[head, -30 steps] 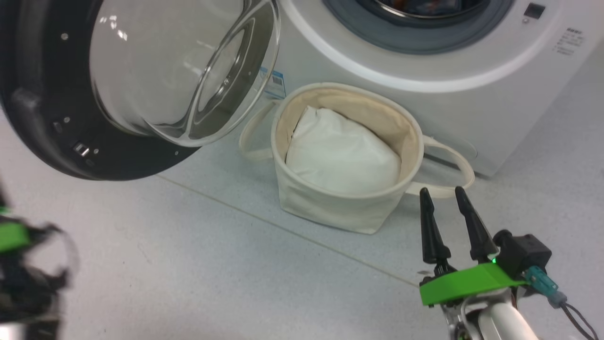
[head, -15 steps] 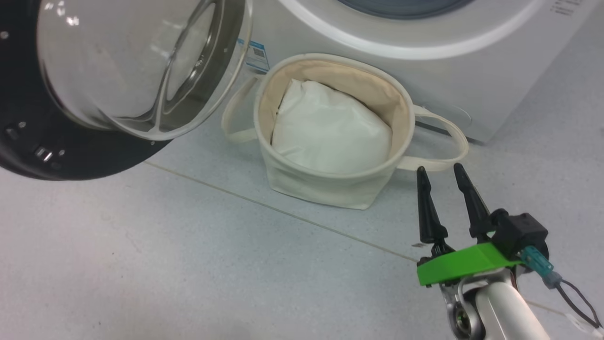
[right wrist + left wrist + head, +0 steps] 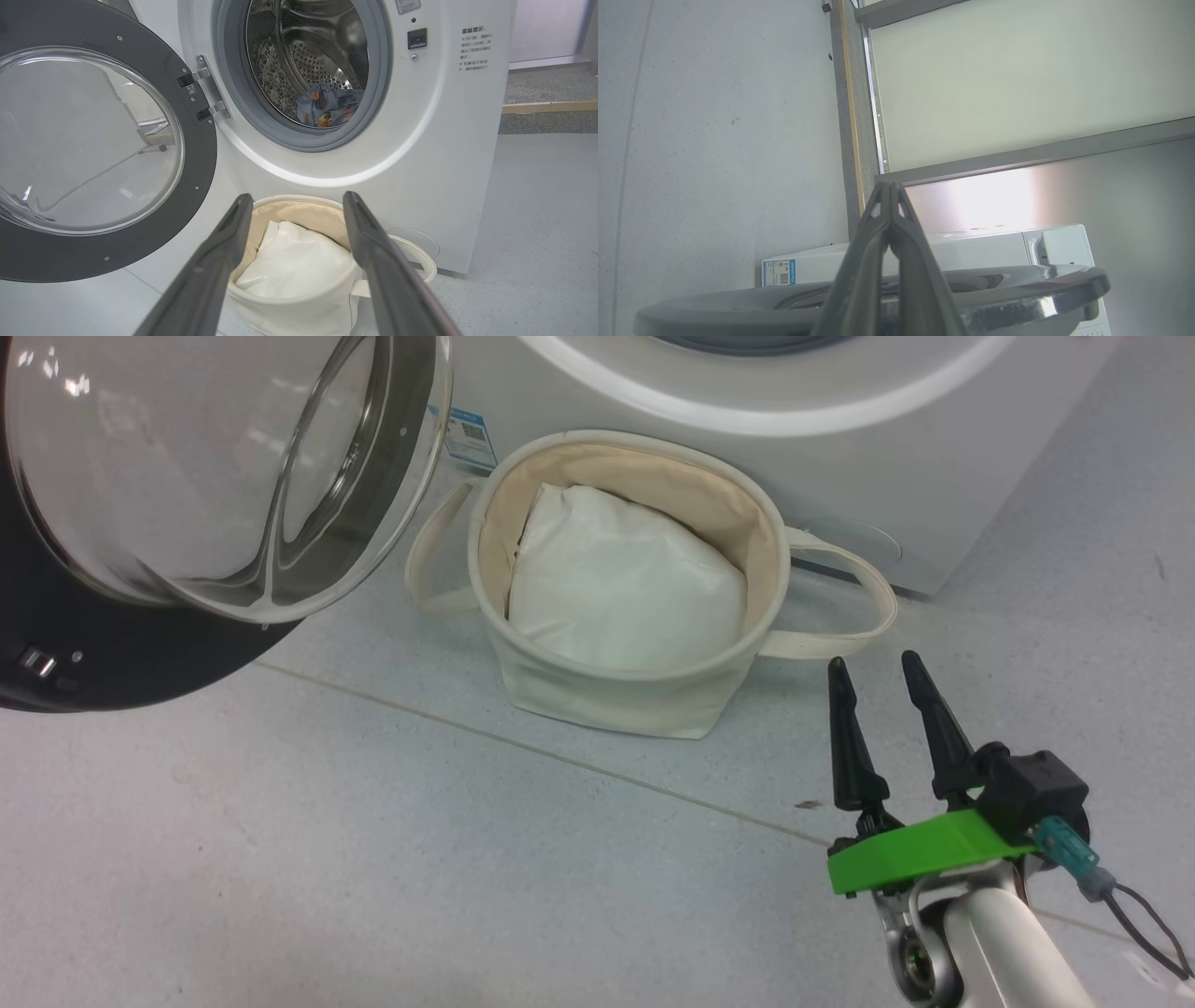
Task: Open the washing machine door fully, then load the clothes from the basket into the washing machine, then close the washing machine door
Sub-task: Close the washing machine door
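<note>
On the pale floor point(image 3: 373, 859) in front of the washing machine point(image 3: 840, 467), you have the whole loading scene laid out before you. At far left the washing machine door point(image 3: 103, 672) stands swung wide open. Its black rim faces you and its clear glass bowl bulges toward the middle of the scene.

Your left tool point(image 3: 890, 185), seen from its own wrist, is narrow: the two fingers are pressed together tip to tip with nothing between them. It points over the door's glossy rim, seen edge-on, across the white front of the machine toward the wall beyond.

Just right of the door glass, a blue label sticker point(image 3: 467, 434) sits low on the machine's front. Beside it the basket point(image 3: 607, 705) stands upright on the floor, close against the washer and below the drum mouth, with a strap handle looping out on each side. Inside it lies a plain white bundle point(image 3: 621, 588).

The clothes point(image 3: 327, 105) are in the drum point(image 3: 308, 51): a small heap of blue fabric with orange-brown print, low down just behind the grey rim.

At near right, your right tool point(image 3: 873, 660) hangs above the floor with its dark fingers spread wide and empty. The tips point toward the basket's right handle without touching it. From its wrist, the two fingers frame the basket and the white bundle.
</note>
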`<state>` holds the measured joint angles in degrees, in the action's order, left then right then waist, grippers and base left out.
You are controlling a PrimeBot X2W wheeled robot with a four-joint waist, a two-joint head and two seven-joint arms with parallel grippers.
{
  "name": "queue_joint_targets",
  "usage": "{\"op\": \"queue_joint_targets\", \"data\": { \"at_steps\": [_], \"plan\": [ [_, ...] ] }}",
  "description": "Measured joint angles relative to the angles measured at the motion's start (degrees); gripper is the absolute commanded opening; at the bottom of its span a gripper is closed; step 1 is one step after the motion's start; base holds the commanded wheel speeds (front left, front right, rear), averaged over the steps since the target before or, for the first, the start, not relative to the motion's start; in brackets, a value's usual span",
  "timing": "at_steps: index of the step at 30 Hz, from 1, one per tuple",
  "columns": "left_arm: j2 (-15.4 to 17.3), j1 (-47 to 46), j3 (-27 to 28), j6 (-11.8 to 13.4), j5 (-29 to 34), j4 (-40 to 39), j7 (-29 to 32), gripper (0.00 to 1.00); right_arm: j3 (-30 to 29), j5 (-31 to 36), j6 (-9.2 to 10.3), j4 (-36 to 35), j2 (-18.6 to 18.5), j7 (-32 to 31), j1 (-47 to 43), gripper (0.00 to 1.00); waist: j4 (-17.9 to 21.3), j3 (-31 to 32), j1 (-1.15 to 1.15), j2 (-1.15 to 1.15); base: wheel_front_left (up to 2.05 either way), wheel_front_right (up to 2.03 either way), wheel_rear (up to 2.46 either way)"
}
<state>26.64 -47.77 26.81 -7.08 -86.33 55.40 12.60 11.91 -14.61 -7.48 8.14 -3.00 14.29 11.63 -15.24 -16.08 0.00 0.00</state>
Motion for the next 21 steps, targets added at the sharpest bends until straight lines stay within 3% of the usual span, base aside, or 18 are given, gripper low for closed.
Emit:
{"op": "queue_joint_targets", "data": {
  "at_steps": [21],
  "plan": [
    [-2.2, 0.7, -6.8, 0.0, -1.8, -4.7, 17.0, 0.00, 0.3, -0.3, 0.00, 0.4, 0.0, 0.0, -0.1, 1.00, -1.2, 2.6, 0.00, 0.00, 0.00, 0.00, 0.00]
  ]
}}
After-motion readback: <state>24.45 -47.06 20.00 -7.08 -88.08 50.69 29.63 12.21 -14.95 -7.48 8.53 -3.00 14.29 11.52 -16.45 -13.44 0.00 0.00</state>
